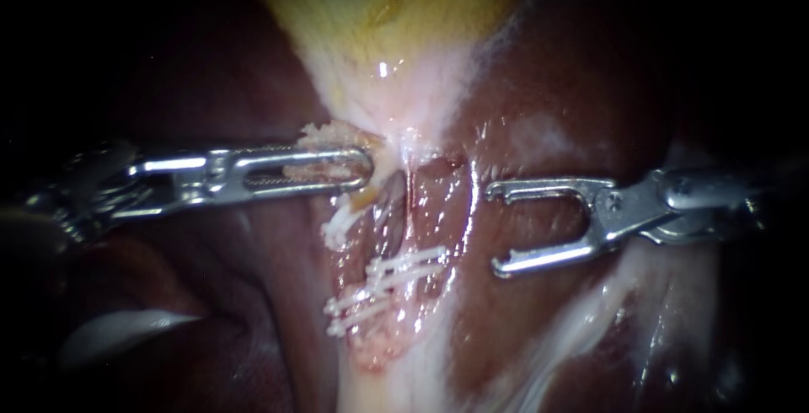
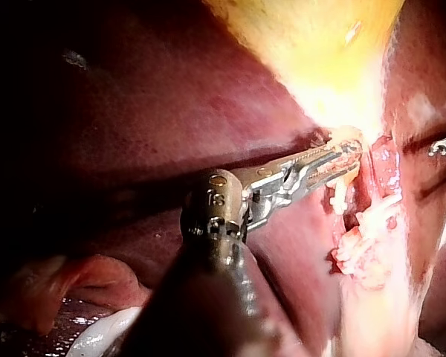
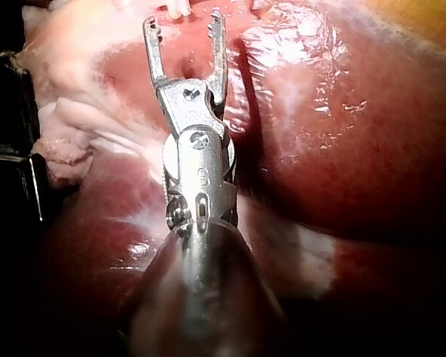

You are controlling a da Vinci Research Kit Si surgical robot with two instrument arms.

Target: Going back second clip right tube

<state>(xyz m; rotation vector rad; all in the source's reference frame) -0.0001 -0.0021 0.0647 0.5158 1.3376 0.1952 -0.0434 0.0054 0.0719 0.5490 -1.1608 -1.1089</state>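
Dark liver (image 1: 548, 109) fills the background, with the gallbladder (image 1: 396, 8) pale above it. My left instrument (image 1: 358, 168) has its jaws clamped on the gallbladder's neck, holding it taut. White clips (image 1: 392, 278) cross the tube (image 1: 383, 341). My right instrument (image 1: 495, 229) stands just beside them, its jaws wide and empty. I'd draw it straight back, without snagging the clips.

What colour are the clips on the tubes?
White; the clips show best in the endoscope view.
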